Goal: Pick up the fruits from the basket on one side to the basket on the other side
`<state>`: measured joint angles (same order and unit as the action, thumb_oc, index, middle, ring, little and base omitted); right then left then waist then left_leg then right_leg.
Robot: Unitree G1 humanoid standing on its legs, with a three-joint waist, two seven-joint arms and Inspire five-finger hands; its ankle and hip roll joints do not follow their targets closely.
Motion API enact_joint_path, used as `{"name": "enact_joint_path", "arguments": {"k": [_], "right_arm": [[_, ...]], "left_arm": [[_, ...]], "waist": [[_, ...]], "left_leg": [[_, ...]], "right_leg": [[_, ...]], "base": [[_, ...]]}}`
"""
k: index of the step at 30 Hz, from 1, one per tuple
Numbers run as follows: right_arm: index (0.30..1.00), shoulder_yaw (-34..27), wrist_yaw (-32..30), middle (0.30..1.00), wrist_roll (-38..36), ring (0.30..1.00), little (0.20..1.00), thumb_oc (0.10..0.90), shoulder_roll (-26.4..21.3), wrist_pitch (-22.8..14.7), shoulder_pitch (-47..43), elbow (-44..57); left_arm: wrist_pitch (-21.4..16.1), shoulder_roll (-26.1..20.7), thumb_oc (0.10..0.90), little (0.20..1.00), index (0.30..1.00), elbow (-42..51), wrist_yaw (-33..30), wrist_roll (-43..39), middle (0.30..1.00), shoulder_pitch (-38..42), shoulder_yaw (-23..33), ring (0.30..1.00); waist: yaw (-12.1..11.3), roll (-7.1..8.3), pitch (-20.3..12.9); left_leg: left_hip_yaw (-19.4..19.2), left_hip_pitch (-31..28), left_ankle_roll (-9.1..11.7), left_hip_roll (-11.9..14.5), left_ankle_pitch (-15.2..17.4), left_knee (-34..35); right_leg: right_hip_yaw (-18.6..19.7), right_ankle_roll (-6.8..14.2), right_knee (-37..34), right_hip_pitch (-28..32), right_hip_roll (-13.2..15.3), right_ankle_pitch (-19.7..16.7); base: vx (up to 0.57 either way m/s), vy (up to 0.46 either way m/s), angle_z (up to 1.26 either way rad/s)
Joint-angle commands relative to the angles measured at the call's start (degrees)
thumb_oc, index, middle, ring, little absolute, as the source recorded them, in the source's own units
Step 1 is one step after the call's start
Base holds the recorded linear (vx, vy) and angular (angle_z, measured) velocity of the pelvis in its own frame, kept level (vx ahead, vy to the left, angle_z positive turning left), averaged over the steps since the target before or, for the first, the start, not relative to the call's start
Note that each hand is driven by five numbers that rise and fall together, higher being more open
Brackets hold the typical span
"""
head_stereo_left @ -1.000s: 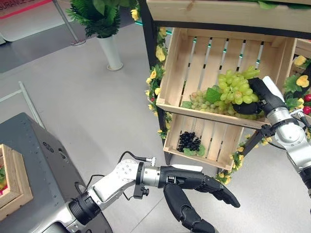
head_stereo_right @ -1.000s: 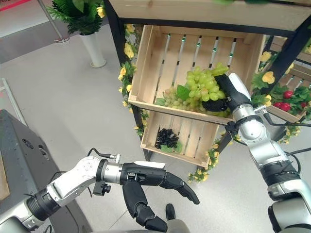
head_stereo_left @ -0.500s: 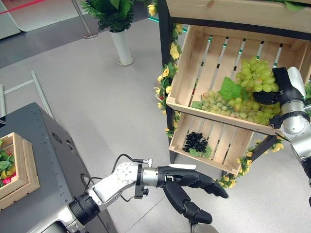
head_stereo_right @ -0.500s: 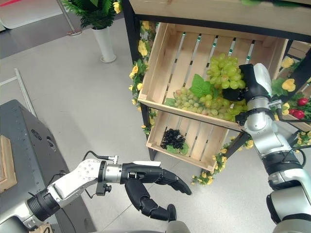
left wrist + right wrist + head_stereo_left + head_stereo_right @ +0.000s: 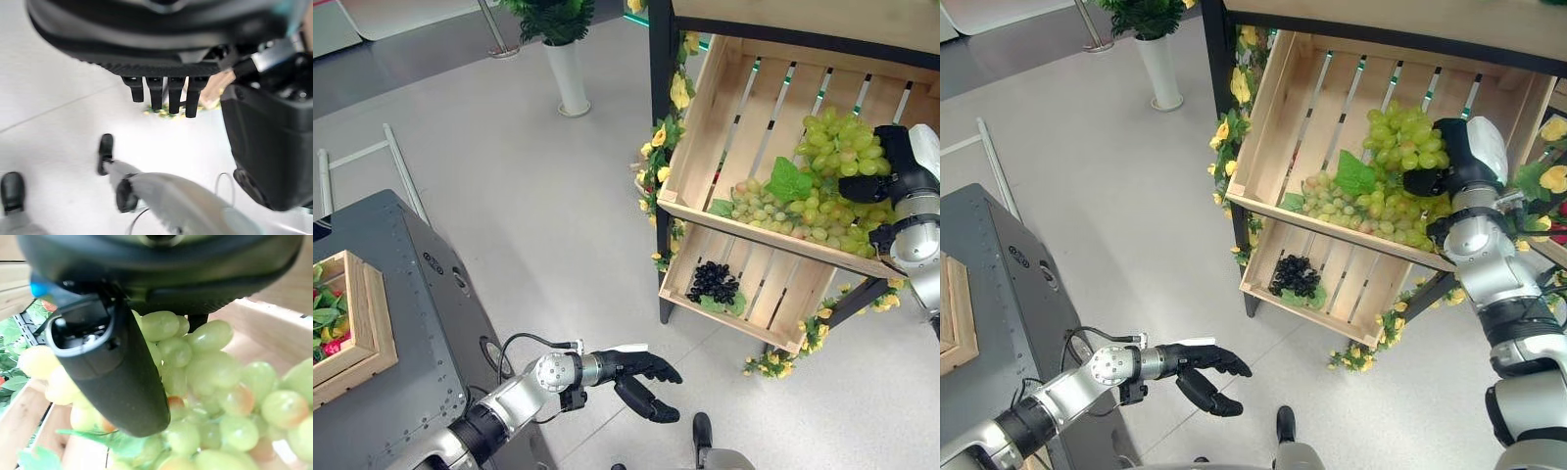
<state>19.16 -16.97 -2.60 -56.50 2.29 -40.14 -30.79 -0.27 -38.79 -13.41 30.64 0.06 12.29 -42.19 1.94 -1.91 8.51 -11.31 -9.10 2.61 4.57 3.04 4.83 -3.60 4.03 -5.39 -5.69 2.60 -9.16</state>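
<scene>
My right hand (image 5: 889, 178) is at the right side of the upper wooden crate (image 5: 744, 231), shut on a bunch of green grapes (image 5: 840, 147) in the crate. In the right wrist view the thumb (image 5: 112, 377) presses against those grapes (image 5: 205, 377). A second, paler bunch with a green leaf (image 5: 773, 208) lies along the crate's front edge. Black grapes (image 5: 710, 283) rest in the lower crate (image 5: 705, 315). My left hand (image 5: 634, 372) hangs low over the floor, open and holding nothing; its fingers (image 5: 161, 93) point down at a slant. A wooden basket (image 5: 370, 333) sits on the grey cart at the far left.
The crates sit in a dark-framed shelf trimmed with yellow flowers (image 5: 677, 93). A potted plant in a white vase (image 5: 568, 76) stands on the floor behind. The grey cart (image 5: 421, 343) is at my lower left, with bare floor between it and the shelf.
The camera has shifted. My right hand has moved the green bunch a little within the crate. My left arm has dropped and drawn back towards the cart.
</scene>
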Motion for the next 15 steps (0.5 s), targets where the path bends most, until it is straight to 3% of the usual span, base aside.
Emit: {"name": "enact_joint_path", "arguments": {"k": [1, 8, 15], "right_arm": [[0.900, -0.5, -0.2, 0.900, 2.4, 0.900, 0.900, 0.800, -5.8, 0.4, -8.8, 1.4], [0.900, 2.0, 8.1, 0.900, 5.5, 0.900, 0.900, 0.800, -7.9, 4.1, -9.6, 1.7], [0.900, 6.4, 10.5, 0.900, 11.7, 0.900, 0.900, 0.800, -11.3, 0.9, -12.2, 2.8]], "left_arm": [[0.7, 1.0, 0.800, 0.900, 0.900, -2.4, -0.9, -1.5, 0.900, 0.0, 0.4, 0.900], [-0.8, 2.9, 0.800, 0.900, 0.900, -9.6, -3.6, 5.0, 0.900, -2.3, 1.6, 0.900], [-2.2, 2.8, 0.800, 0.900, 0.900, -9.2, -5.4, 6.8, 0.900, -3.6, 2.4, 0.900]], "waist": [[-1.0, 3.40, -2.0], [-0.9, 4.37, -2.1], [-0.7, 4.97, -2.8]], "left_leg": [[3.4, 5.6, 1.5, 2.3, -3.1, 0.2], [2.9, 5.7, 1.8, 2.6, -3.3, 0.2], [2.2, 5.4, 1.9, 2.6, -3.3, 0.2]], "right_leg": [[-3.6, 2.5, 0.4, 6.4, 0.1, 7.0], [-3.4, 2.4, 0.4, 6.3, 0.0, 7.0], [-3.4, 2.5, 0.4, 6.6, 0.0, 7.1]], "base": [[-0.01, -0.034, -0.01], [-0.01, -0.014, 0.00], [-0.01, 0.014, 0.00]]}}
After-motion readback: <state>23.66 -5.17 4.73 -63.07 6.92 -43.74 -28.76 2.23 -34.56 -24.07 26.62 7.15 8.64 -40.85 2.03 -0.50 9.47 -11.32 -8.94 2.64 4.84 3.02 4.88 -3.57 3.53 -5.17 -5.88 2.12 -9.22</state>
